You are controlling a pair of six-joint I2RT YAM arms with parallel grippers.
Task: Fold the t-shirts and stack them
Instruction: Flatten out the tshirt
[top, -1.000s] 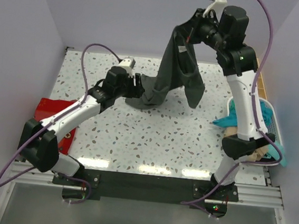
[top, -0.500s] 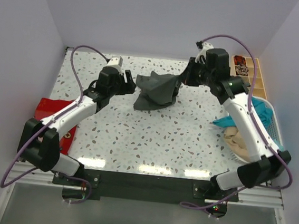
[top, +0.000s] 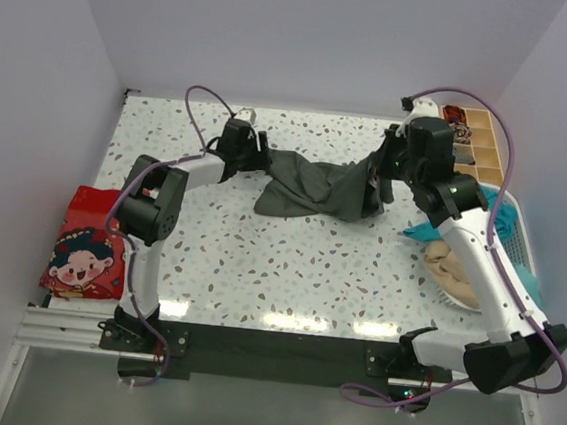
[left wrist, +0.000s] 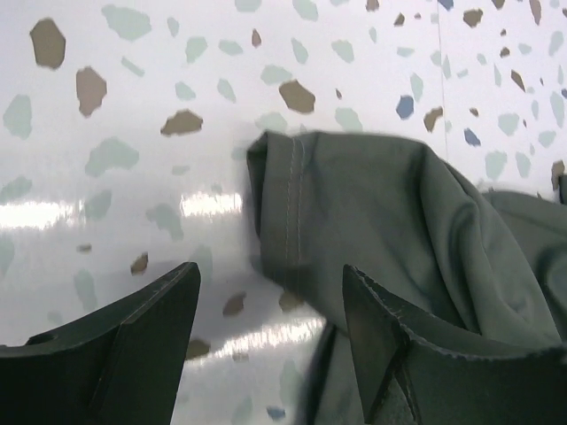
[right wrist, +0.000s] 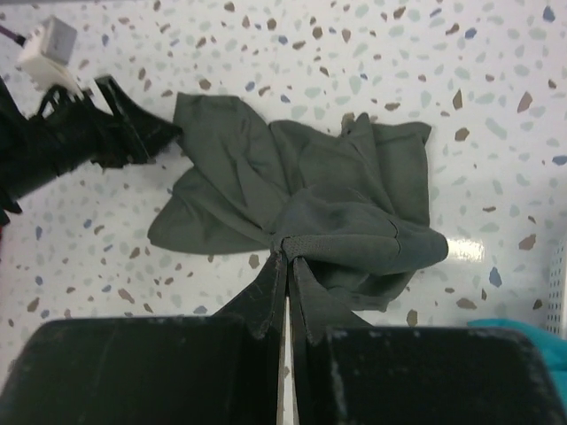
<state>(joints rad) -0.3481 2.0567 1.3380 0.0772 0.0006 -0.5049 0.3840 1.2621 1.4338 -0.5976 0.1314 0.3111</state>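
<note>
The dark grey-green t-shirt lies crumpled on the speckled table at the back middle. My right gripper is shut on its right edge; in the right wrist view the fingers pinch a bunched hem of the shirt. My left gripper is open at the shirt's left corner. In the left wrist view a hemmed corner lies between and beyond its fingers. The red cartoon-face t-shirt lies at the table's left edge. The teal t-shirt and the tan t-shirt sit in the basket.
A white plastic basket stands at the right edge, under my right arm. A wooden compartment box is at the back right corner. Purple cables loop above both arms. The left gripper shows in the right wrist view.
My right gripper has come down from high up and drawn the shirt to the right across the table. My left arm has swung toward the back, uncovering the red shirt.
</note>
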